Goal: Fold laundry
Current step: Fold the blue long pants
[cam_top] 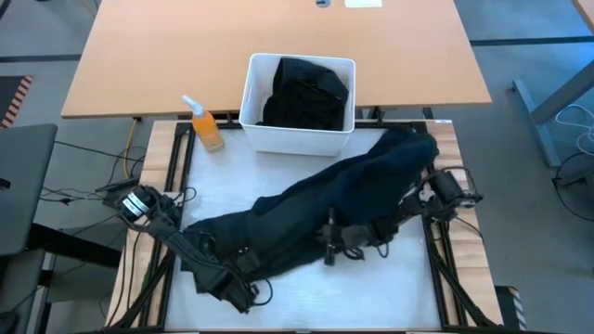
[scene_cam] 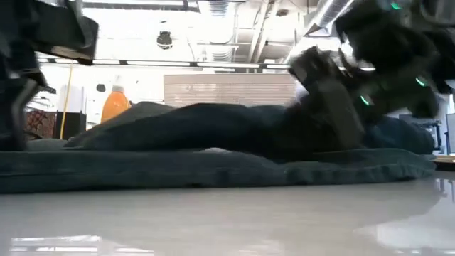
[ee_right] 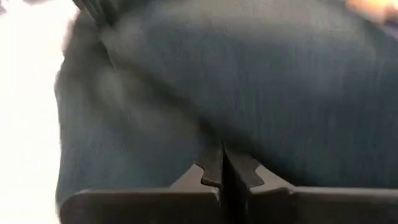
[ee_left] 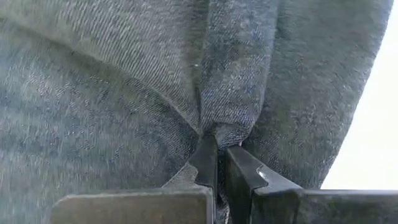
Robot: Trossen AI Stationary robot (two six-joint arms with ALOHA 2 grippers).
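The dark navy trousers point(cam_top: 343, 199) are spread diagonally across the white table point(cam_top: 306, 297), from its near left corner toward its far right edge. The left gripper point(ee_left: 216, 155) is clenched on a pinched fold of denim near the near left corner. The right gripper point(ee_right: 224, 167) is pressed shut against the cloth near the table's middle; bare surface is left along the near edge.

white bin point(cam_top: 255, 130) at the far edge of the white table point(cam_top: 306, 288), centre. orange spray bottle point(cam_top: 206, 125) upright just beside the bin's left side, white nozzle on top. tan desk point(cam_top: 167, 56) beyond the table. cables point(cam_top: 88, 190) on the floor at left. grey floor around.
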